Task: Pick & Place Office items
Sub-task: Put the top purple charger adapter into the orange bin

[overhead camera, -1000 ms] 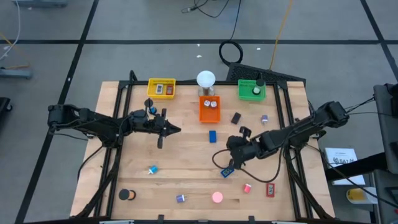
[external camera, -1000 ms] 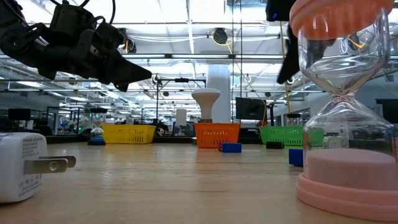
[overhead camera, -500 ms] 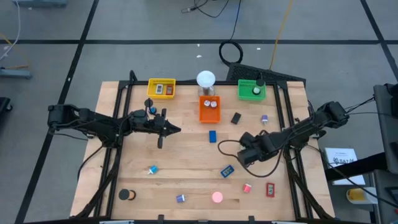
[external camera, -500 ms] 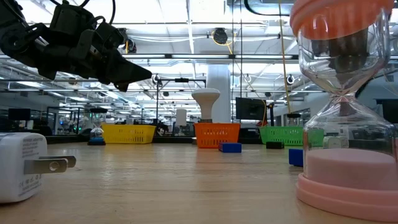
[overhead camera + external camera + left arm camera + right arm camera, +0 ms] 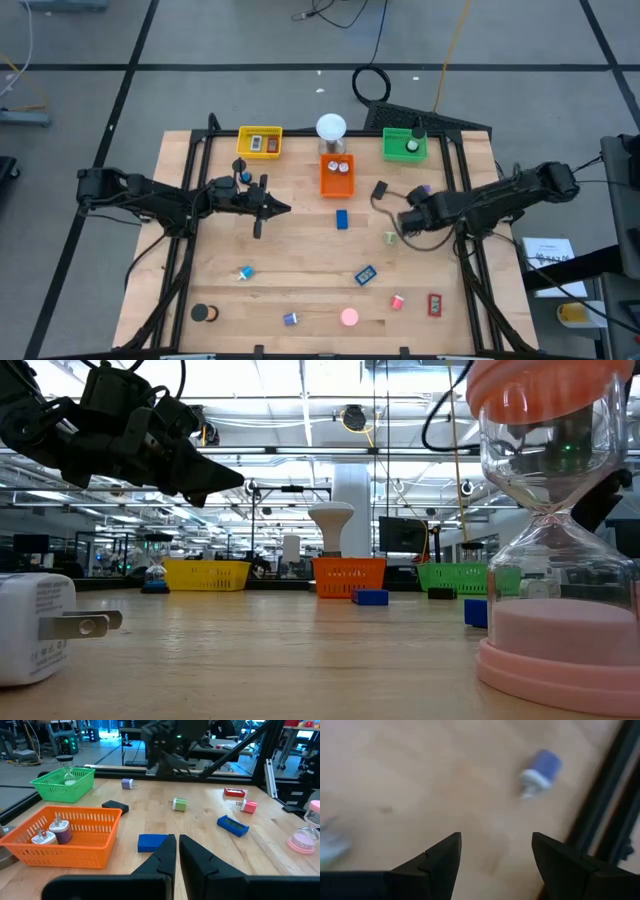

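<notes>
On the left side of the wooden table point(image 5: 300, 250) the left pincer point(image 5: 283, 208) hangs above the boards with its two dark fingers pressed together and nothing between them. Near the front left corner lies a black round roll point(image 5: 205, 313), and a little further in a small teal piece point(image 5: 245, 272). A purple piece point(image 5: 290, 319) and the pink hourglass point(image 5: 349, 317) stand along the front edge.

At the back edge, the yellow tray point(image 5: 260, 142) holds two small items. The white globe lamp point(image 5: 331, 127) stands next to it, just behind the orange tray point(image 5: 337, 175); in the left wrist view this tray holds white and purple plug adapters point(image 5: 52, 831). In front of the orange tray lies a blue block point(image 5: 342, 219), and nearer the front a second blue item point(image 5: 365, 274) lies at an angle.

Further right are the green tray point(image 5: 405, 146), a black block point(image 5: 380, 190), a small green plug adapter, a pink piece point(image 5: 398, 301) and a red block point(image 5: 435, 304).

The right pincer point(image 5: 408, 222) hovers over the table near the green plug adapter; its fingers are spread apart and hold nothing. A purple adapter point(image 5: 540, 770) lies on the boards ahead of it.

No writing can be read on any item.
</notes>
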{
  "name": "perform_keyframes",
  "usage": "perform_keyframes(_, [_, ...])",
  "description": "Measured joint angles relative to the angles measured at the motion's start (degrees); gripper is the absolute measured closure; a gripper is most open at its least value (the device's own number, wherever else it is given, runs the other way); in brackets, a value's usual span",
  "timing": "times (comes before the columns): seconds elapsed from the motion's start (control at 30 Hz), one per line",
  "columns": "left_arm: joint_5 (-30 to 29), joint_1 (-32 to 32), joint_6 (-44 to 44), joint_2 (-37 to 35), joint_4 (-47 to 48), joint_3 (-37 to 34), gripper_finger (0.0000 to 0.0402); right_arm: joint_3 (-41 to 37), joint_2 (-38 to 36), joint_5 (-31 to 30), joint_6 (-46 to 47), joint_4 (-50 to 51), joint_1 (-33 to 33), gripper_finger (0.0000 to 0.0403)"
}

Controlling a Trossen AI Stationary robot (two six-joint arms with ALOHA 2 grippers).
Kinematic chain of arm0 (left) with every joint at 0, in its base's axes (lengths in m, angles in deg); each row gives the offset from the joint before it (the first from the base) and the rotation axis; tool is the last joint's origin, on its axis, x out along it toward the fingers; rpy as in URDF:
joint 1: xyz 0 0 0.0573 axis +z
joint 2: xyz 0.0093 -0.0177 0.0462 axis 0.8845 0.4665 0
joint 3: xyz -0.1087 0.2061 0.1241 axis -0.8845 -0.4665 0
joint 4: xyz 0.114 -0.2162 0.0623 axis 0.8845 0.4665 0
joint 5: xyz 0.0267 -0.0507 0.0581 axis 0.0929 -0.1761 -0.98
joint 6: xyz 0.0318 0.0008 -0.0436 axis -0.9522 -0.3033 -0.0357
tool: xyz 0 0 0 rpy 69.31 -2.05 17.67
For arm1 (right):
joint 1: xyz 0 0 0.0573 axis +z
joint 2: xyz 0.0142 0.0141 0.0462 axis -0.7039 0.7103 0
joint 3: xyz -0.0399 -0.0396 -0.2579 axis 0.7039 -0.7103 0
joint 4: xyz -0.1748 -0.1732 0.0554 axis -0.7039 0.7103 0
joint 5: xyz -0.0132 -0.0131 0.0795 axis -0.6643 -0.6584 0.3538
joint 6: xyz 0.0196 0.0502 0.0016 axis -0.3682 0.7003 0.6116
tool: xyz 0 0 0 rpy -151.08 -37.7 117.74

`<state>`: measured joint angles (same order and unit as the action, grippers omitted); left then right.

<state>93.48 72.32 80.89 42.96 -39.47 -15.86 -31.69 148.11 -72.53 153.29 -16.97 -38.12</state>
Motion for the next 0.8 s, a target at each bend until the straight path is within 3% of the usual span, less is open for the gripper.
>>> perform_keyframes(0.33, [0.0,0.0,0.0,0.0,0.0,0.0,0.0376,-8.5,-9.8,-3.5,-7.1,-10.5,-14.0,0.0165])
perform_keyframes(0.6, [0.0,0.0,0.0,0.0,0.0,0.0,0.0376,-13.5,-9.6,-1.9,-15.3,-21.0,-24.4,0.0165])
perform_keyframes(0.8, [0.0,0.0,0.0,0.0,0.0,0.0,0.0376,-15.7,-8.9,-1.9,-17.9,-24.1,-28.6,0.0166])
